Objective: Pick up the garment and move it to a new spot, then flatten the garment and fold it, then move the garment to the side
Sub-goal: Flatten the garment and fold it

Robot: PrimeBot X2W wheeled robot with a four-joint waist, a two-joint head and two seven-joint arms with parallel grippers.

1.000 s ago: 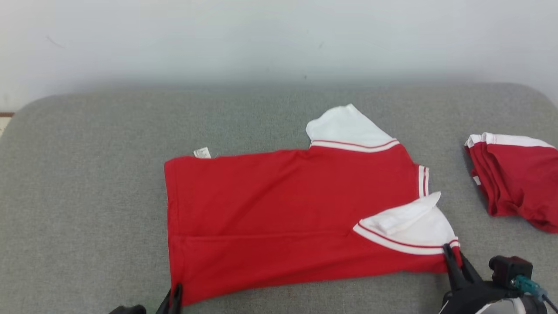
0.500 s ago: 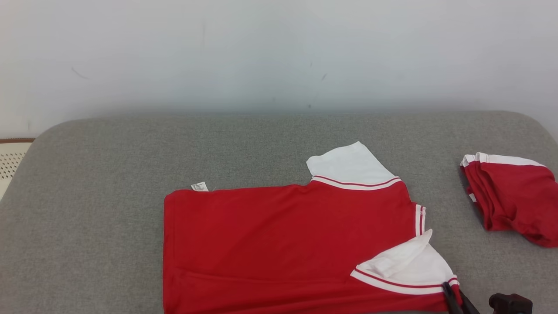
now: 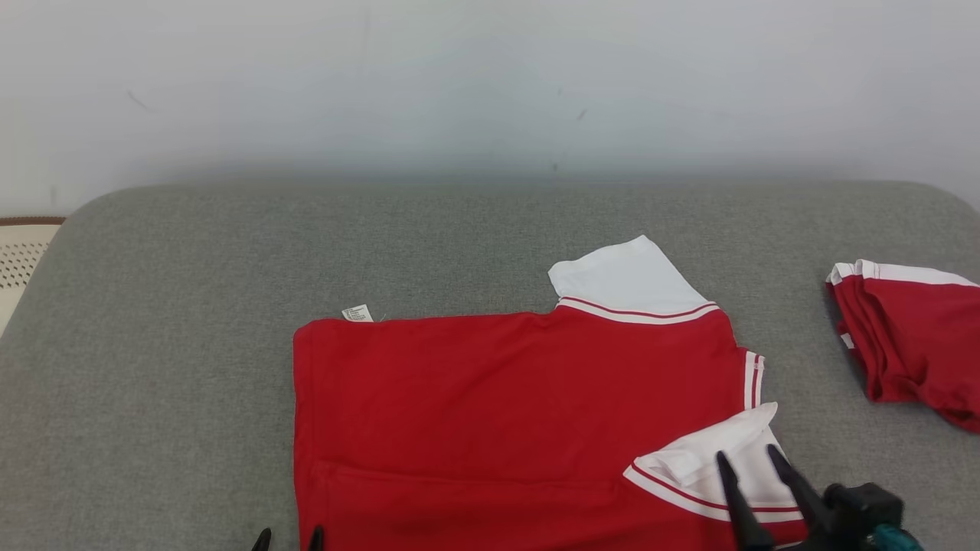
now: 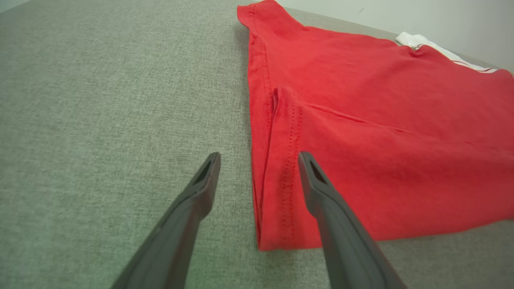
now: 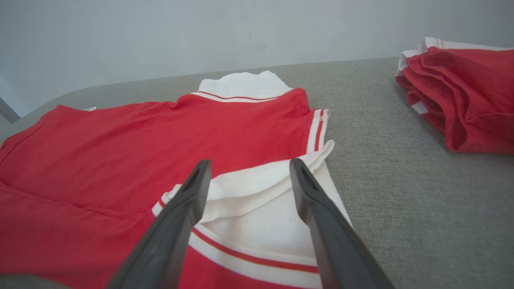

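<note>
A: Where is the garment now?

B: The red garment [image 3: 521, 398] lies spread flat on the grey padded surface [image 3: 168, 321], a little right of the middle in the head view. Its hem [image 4: 277, 192] is on the robot's left side and its neck end is on the right. The far sleeve [image 3: 620, 275], which is white, points toward the wall [image 3: 459, 92]. The near sleeve [image 3: 712, 459], also white, has its cloth partly folded over itself.

A: And the left end effector?

B: The left end effector [image 4: 259, 155] is released. Its two fingers stand apart at the near corner of the hem, one above the grey surface and the other above the red cloth. I cannot tell if the tips touch the cloth.

A: What about the right one?

B: The right end effector [image 5: 249, 161] is released too. Its fingers are spread above the near sleeve, and the cloth lies free under them.

A: What else is there?

B: A folded pile [image 3: 911, 344] of red and white cloth lies well apart from the garment, at the right edge. A small white label [image 3: 357, 313] sticks out at the far corner of the hem.
</note>
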